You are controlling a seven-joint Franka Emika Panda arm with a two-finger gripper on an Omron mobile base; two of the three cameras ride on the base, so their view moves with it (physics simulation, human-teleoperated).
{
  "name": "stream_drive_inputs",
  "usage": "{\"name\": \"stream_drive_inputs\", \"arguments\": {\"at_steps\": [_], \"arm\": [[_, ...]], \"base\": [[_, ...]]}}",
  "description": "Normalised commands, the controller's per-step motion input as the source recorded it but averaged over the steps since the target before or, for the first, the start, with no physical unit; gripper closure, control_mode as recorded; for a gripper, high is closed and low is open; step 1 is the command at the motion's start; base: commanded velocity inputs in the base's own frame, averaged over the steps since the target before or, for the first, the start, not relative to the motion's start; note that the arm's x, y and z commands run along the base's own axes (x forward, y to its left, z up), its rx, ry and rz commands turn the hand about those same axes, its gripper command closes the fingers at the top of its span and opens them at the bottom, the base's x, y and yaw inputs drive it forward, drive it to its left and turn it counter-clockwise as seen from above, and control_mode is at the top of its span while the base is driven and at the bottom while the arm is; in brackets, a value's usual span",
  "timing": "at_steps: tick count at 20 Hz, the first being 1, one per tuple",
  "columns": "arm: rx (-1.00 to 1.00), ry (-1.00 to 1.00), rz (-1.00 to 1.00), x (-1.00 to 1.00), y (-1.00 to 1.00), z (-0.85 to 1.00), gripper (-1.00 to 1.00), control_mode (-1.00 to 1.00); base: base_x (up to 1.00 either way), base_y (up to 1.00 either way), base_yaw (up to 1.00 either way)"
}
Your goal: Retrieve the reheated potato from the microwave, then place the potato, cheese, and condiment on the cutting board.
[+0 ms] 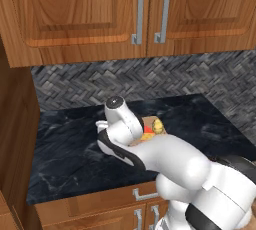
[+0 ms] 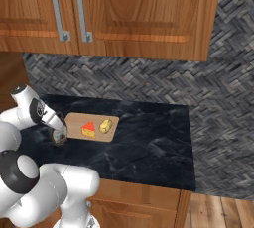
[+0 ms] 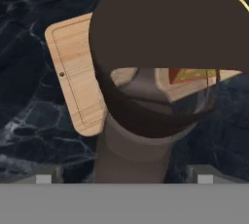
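**Jaws spread wide around the condiment bottle at the board's edge**

The gripper (image 2: 58, 140) hangs low over the black table (image 2: 149, 142), at the left end of the cutting board (image 2: 74, 121) as the right base view shows it. Its jaws stand fully apart. In the hand view the condiment (image 3: 146, 96) rises between the two fingertips (image 3: 44, 177), its dark cap very close to the camera; neither tip presses its sides, so the jaws are released rather than clenched on it. The bottle's base shows in the right base view: it rests on the table, just beside the board. On the board lie the cheese (image 2: 89, 130) and, just beside it, the potato (image 2: 104, 126), both near the board's right half.
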Motion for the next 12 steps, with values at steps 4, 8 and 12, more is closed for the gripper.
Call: {"name": "stream_drive_inputs", "arguments": {"at_steps": [4, 8, 12], "arm": [[-0.02, 0.00, 0.00, 0.08, 0.08, -0.19, -1.00, -1.00], [-0.02, 0.00, 0.00, 0.10, 0.10, -0.19, -1.00, -1.00], [-0.02, 0.00, 0.00, 0.11, 0.01, -0.12, -1.00, -1.00]], "base": [[0.00, 0.00, 0.00], [0.00, 0.00, 0.00], [0.00, 0.00, 0.00]]}}
